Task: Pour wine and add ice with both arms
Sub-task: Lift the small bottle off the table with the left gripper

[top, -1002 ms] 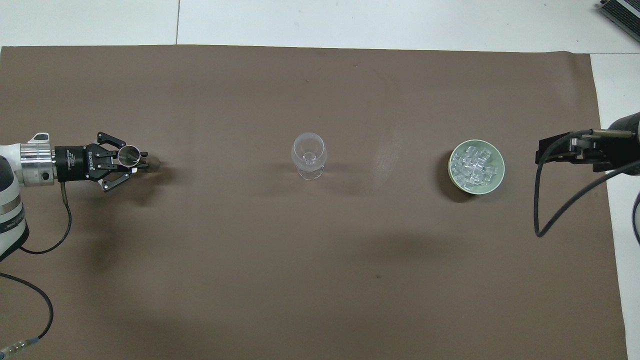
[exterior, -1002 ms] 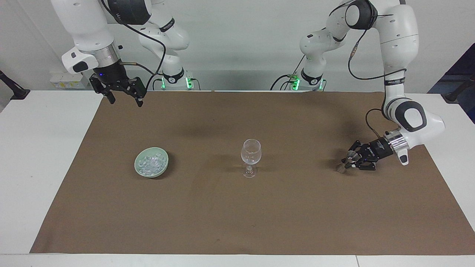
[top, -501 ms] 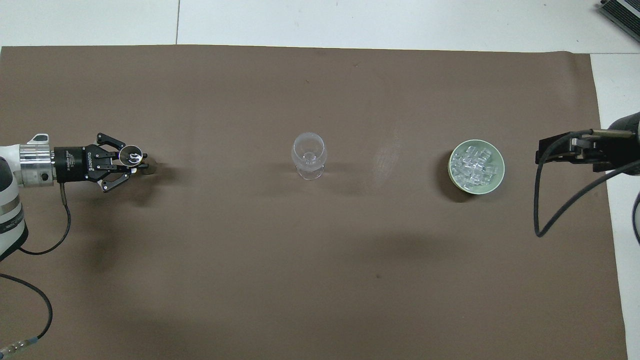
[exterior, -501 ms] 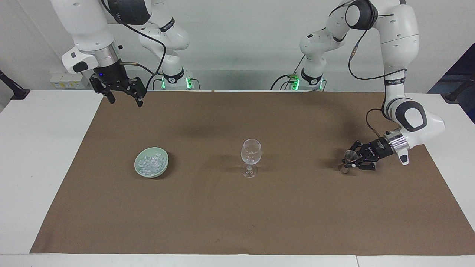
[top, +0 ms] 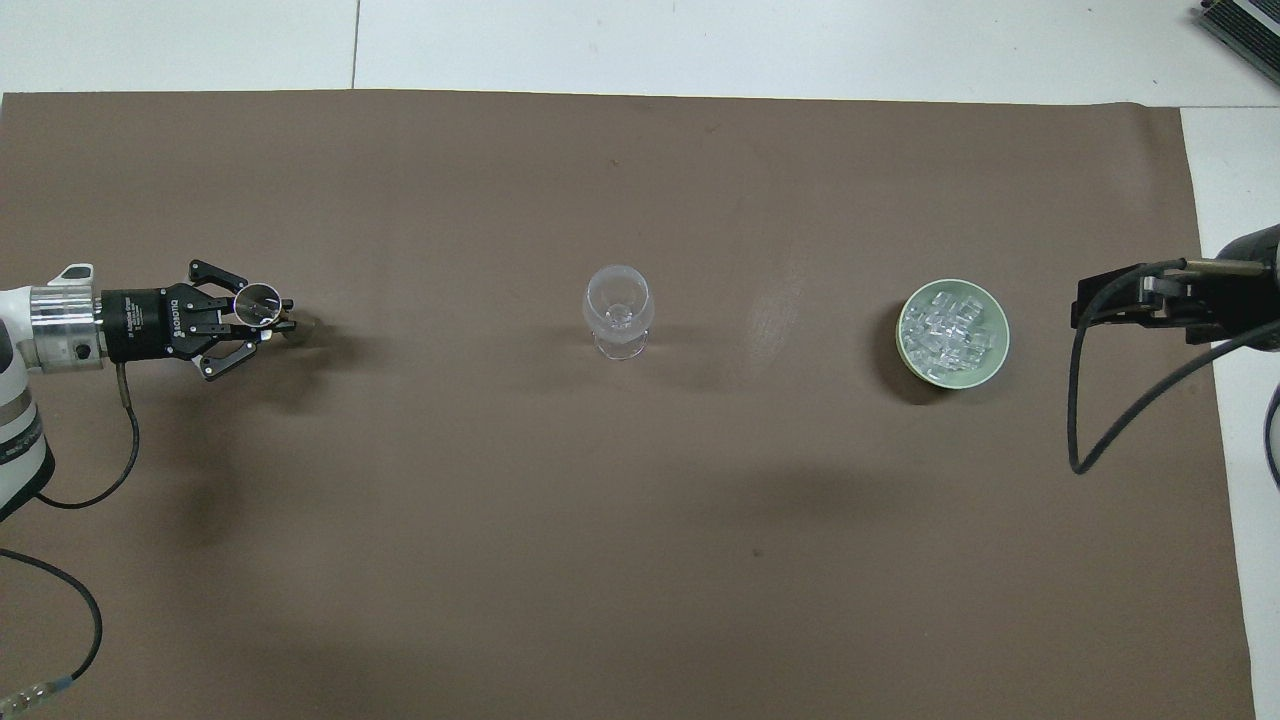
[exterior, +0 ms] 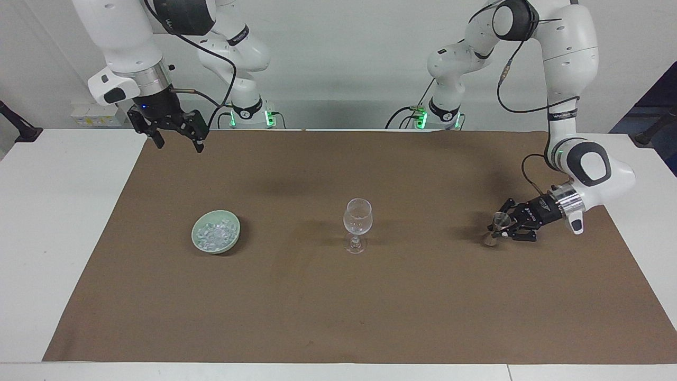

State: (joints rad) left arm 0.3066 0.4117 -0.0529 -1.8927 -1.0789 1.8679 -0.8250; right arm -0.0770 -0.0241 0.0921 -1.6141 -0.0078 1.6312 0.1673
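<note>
Metal jigger upright in left gripper, jaws shut on it; right gripper jaws wide

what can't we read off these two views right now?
- Metal jigger: whether it holds any liquid; too small in both views.
- Jigger's foot: on the brown mat or just lifted, not clear; left gripper, shut on the jigger, crowds it.
- Right gripper: overhead view shows only part of it at the frame edge.

The left gripper, closed on the small silver metal measuring cup, has drawn back slightly from the clear stemmed wine glass, lifting the cup upright.
</note>
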